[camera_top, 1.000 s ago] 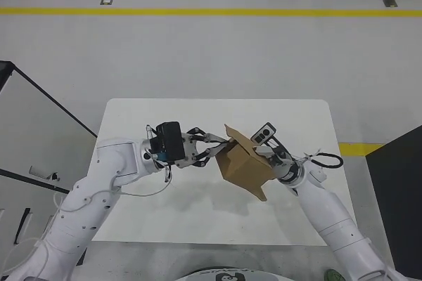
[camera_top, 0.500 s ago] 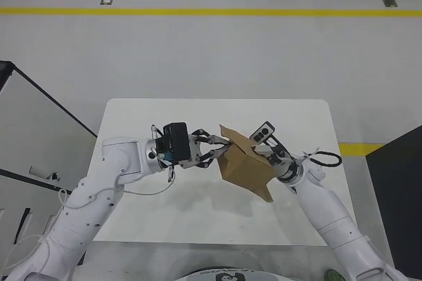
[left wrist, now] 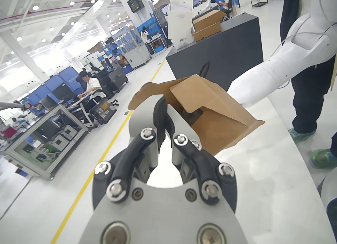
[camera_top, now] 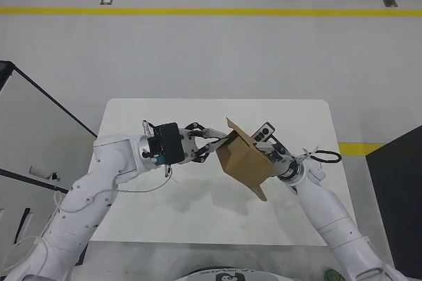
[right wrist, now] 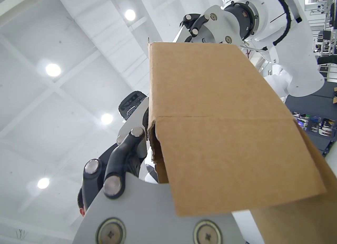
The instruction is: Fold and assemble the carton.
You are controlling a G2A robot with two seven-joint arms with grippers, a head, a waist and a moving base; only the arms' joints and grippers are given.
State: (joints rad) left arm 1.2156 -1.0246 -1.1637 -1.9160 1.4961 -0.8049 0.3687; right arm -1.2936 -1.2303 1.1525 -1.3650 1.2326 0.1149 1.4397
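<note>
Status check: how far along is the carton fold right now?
Done: the carton is opened from flat into a box shape and held over the table. In hand: the right gripper clamps one wall, and the left gripper, shut, sits at the open end, where an inner flap is bent inward. Left: that end gapes and an outer flap sticks out unfolded.

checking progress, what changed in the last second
The left tool pushed in toward the carton, then drew back a little; the carton's top corner tipped up slightly. The right tool kept holding the carton.
</note>
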